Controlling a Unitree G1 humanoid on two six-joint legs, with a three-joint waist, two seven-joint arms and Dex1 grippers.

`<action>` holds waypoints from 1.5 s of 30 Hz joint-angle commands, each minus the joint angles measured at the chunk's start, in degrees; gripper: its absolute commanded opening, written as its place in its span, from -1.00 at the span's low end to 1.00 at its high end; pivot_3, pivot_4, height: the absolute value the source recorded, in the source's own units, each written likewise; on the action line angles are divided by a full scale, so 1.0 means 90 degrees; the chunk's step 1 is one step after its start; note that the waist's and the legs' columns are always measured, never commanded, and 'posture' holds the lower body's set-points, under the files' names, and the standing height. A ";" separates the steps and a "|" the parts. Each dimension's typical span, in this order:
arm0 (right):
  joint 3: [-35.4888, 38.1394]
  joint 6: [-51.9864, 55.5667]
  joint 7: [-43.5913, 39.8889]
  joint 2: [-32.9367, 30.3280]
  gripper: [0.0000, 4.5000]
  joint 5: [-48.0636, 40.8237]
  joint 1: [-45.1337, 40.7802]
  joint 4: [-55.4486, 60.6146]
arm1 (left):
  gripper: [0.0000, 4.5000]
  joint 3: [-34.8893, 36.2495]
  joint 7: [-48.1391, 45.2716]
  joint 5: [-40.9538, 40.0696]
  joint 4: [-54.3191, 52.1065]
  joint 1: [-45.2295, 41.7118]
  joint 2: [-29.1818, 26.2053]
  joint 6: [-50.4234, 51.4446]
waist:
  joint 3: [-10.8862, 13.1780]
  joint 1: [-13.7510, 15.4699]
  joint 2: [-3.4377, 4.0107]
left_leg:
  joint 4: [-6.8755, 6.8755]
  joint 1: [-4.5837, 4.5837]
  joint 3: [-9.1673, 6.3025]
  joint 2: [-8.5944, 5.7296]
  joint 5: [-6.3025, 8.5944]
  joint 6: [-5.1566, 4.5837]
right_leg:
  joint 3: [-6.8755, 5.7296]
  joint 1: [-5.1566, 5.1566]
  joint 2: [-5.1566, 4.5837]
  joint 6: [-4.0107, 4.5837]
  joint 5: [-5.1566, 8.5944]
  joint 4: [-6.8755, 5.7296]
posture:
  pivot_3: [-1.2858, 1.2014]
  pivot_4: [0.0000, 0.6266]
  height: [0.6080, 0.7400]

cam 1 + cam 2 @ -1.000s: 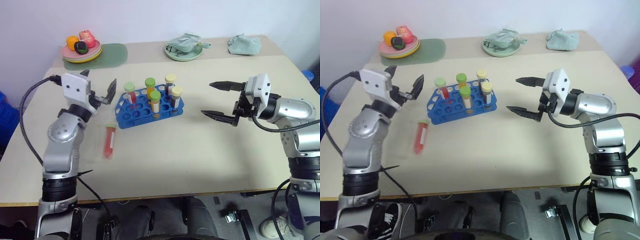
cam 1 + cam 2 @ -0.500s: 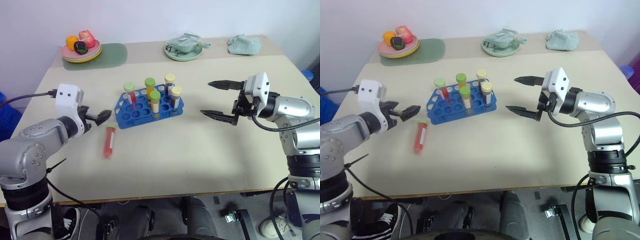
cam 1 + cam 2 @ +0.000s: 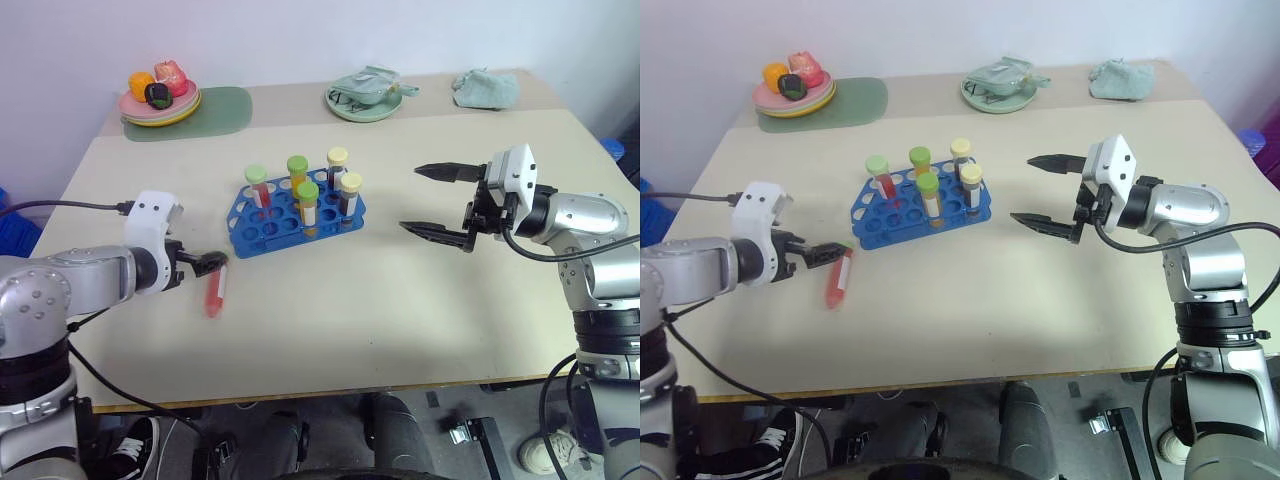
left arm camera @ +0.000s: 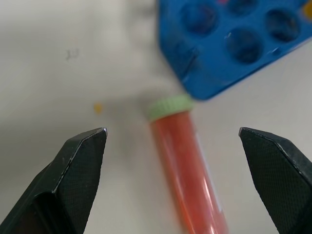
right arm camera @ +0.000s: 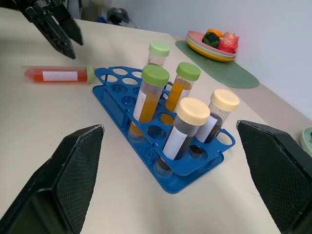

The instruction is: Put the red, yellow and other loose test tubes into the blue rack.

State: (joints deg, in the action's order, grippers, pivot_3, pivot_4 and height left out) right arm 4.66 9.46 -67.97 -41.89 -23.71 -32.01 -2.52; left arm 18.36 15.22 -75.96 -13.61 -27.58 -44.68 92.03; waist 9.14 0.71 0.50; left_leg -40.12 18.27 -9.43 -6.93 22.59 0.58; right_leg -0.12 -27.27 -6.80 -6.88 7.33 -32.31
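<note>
A loose test tube (image 3: 213,292) with red liquid and a green cap lies flat on the table, just off the near-left corner of the blue rack (image 3: 270,228). In the rack stand several capped tubes (image 3: 308,202) holding red, orange and dark liquid. My left gripper (image 3: 205,263) is open and hovers low at the lying tube's cap end. In the left wrist view its fingers (image 4: 80,165) stand on either side of the red tube (image 4: 187,165) without touching it. My right gripper (image 3: 435,200) is open and empty, held above the table to the right of the rack.
At the back left a plate of toy food (image 3: 160,100) rests on a green mat (image 3: 218,108). A green dish with a cloth (image 3: 365,98) and a crumpled cloth (image 3: 485,88) lie along the back edge. Bare table lies in front of the rack.
My left arm has swung down and toward the front, and its gripper has turned from level to pointing down at the red tube's cap end. The right arm and the tubes have not moved.
</note>
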 commanded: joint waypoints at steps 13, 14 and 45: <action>-0.0021 -0.0015 0.0103 0.0068 1.00 -0.0049 -0.0046 0.0280 | 0.98 -0.2519 0.3468 -0.4115 0.1795 -0.0791 -0.1338 -0.1853 | 0.0001 -0.0027 0.0004 | 0.0005 -0.0004 0.0005 -0.0013 -0.0003 0.0005 | 0.0008 -0.0007 0.0006 0.0001 0.0000 -0.0014 | 0.03 -0.52 1.00; -0.0023 -0.0006 0.0116 0.0075 1.00 -0.0056 -0.0032 0.0302 | 0.98 -0.2561 0.3559 -0.4115 0.1898 -0.0850 -0.1242 -0.1842 | -0.0002 -0.0026 0.0008 | 0.0005 -0.0004 0.0005 -0.0012 -0.0003 0.0005 | 0.0008 -0.0007 0.0006 0.0001 0.0000 -0.0013 | 0.03 -0.52 1.00; 0.0009 -0.0124 0.0226 0.0021 1.00 0.0018 0.0028 0.0250 | -0.68 -0.1890 0.5532 -0.4115 0.0878 -0.0265 -0.0987 -0.2788 | -0.0003 -0.0021 0.0009 | 0.0004 -0.0009 0.0008 -0.0010 -0.0004 0.0007 | 0.0011 -0.0005 0.0005 0.0001 0.0000 -0.0004 | 0.03 -0.52 1.00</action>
State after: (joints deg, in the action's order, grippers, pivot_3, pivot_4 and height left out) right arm 3.50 9.29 -66.10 -41.37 -23.22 -31.08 -1.24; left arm -1.53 63.98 -112.82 -2.41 -29.28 -51.24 69.12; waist 9.12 0.53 0.58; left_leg -40.08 18.20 -9.36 -7.02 22.56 0.64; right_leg -0.01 -27.33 -6.75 -6.87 7.33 -32.36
